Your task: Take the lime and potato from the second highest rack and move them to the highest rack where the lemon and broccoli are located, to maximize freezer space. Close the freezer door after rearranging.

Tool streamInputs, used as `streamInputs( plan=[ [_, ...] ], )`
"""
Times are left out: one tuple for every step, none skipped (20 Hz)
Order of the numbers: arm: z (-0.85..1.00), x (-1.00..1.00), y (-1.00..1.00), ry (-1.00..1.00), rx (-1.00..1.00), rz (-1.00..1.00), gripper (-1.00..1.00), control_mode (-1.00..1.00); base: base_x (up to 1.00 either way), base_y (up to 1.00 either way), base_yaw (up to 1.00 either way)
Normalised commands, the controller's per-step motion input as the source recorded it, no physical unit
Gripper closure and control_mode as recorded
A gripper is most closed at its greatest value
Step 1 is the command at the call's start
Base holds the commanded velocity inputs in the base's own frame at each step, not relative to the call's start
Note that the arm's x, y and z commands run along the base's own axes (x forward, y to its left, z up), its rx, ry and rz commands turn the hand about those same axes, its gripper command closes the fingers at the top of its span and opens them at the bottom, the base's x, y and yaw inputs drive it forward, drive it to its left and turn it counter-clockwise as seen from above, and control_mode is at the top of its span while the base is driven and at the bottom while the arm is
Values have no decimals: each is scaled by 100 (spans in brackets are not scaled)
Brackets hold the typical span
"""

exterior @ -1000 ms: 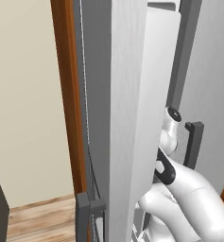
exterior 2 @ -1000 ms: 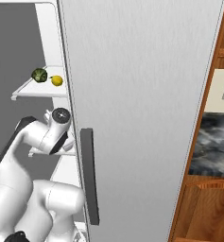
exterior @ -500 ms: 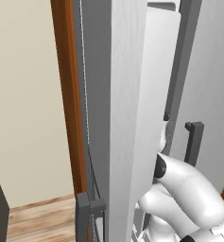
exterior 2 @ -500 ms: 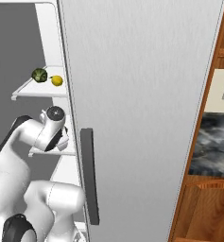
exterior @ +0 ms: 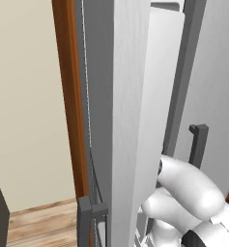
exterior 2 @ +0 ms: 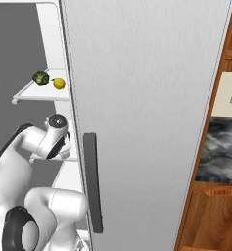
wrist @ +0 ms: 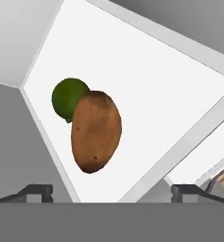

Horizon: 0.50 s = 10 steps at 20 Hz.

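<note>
From my hand's camera, the lime (wrist: 67, 98) lies to the left on a white rack (wrist: 146, 94), and the potato (wrist: 95, 131) sits just right of it, overlapping it so that the two look to be touching. Both rest near the rack's left wall. My two dark fingertips (wrist: 34, 192) show far apart at the bottom corners of that view, so my gripper (wrist: 111, 194) is spread wide and holds nothing; the potato lies ahead of the gap between the tips, not between them.

From the camera behind my right, the broccoli (exterior 2: 40, 77) sits at the left on the highest rack (exterior 2: 27, 95), with the lemon (exterior 2: 59, 84) just beside it on its right. Below that rack my white arm (exterior 2: 36, 142) reaches into the freezer compartment, level with the next rack down. Right of it stands the plain silver door (exterior 2: 147, 112) with its dark vertical handle (exterior 2: 93, 188), and further right a wooden cabinet (exterior 2: 220, 147).

From the camera behind my left, a beige wall (exterior: 24, 106) comes first, then a brown wooden edge (exterior: 70, 96), then the freezer door (exterior: 123, 120), which stands open and is seen edge-on. Right of it are my arm and a dark handle (exterior: 199, 144).
</note>
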Motion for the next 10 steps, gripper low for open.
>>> streamInputs(
  plan=[
    [-6, 29, 2, 2, 0, -5, -100, -100, 0, 0, 0],
    [-4, 34, 4, 2, 0, -4, -100, -100, 0, 0, 0],
    [-3, 39, 4, 2, 0, -3, -100, -100, 0, 0, 0],
    [-1, 39, 4, 2, 0, -3, -100, -100, 0, 0, 0],
    [0, 39, 3, 2, 0, -2, -100, -100, 0, 0, 0],
    [-1, 37, 6, 2, 0, -2, -100, -100, 0, 0, 0],
    [-4, 35, 4, 3, 0, -2, -100, -100, 0, 0, 0],
    [-9, 31, 1, 3, 0, -2, -100, -100, 0, 0, 0],
    [-10, 27, 1, 3, 0, -2, -100, -100, 0, 0, 0],
    [-11, 24, 1, 2, 0, -1, -100, -100, 0, 0, 0]
  ],
)
